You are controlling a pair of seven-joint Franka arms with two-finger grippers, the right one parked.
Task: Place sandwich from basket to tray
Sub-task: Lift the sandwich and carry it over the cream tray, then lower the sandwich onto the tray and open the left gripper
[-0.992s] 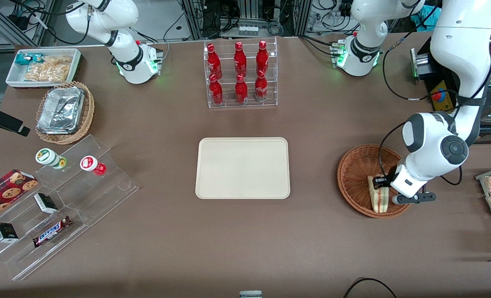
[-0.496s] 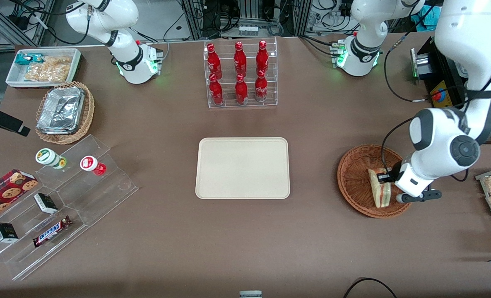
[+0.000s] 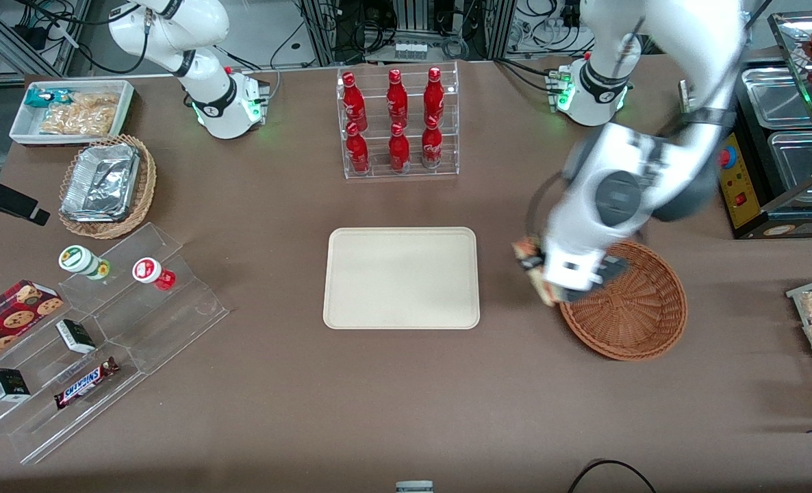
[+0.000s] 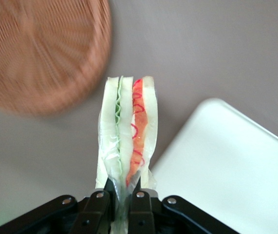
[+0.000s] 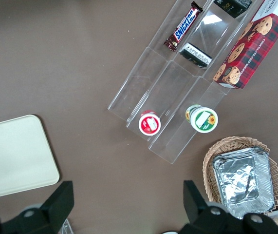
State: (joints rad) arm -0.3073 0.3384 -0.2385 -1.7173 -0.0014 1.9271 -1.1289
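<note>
bench (image 3: 406, 383) is brown, with everything laid out on it. working arm (image 3: 625, 185) hangs over the gap between the tray and the basket, blocking part of the basket rim from the front.

tray (image 3: 401, 277) sits flat mid-bench, cream, nothing on it. in the wrist view one rounded corner of it (image 4: 236, 165) shows to the right of the sandwich.

basket (image 3: 628, 308) is beside the tray toward the working arm's end, reddish-brown wicker, nothing visible inside. wrist view catches it too (image 4: 41, 53), blurred.

bottle rack (image 3: 398, 123): clear acrylic, six red bottles, farther from the front camera than the tray. toward the parked arm's end: lighter wicker basket with foil containers (image 3: 108, 185), white bin of snacks (image 3: 70, 109), clear stepped display (image 3: 105, 329) with two small jars, two small dark boxes and a snickers bar (image 3: 85, 383). cookie box (image 3: 5, 318) next to it.

pincer (image 3: 541, 279) is in the air just at the basket rim nearest the tray, between the two. closed narrow on the sandwich, fingertips (image 4: 138, 202) pinching the wrap at one end.

sandwich (image 4: 126, 141) is out of the basket, off the bench, held edge-on: white bread, green layer one side, red the other, clear wrap. from the front only a bit of it (image 3: 530, 257) pokes out past the wrist. not over the tray yet, just beside its edge.
</note>
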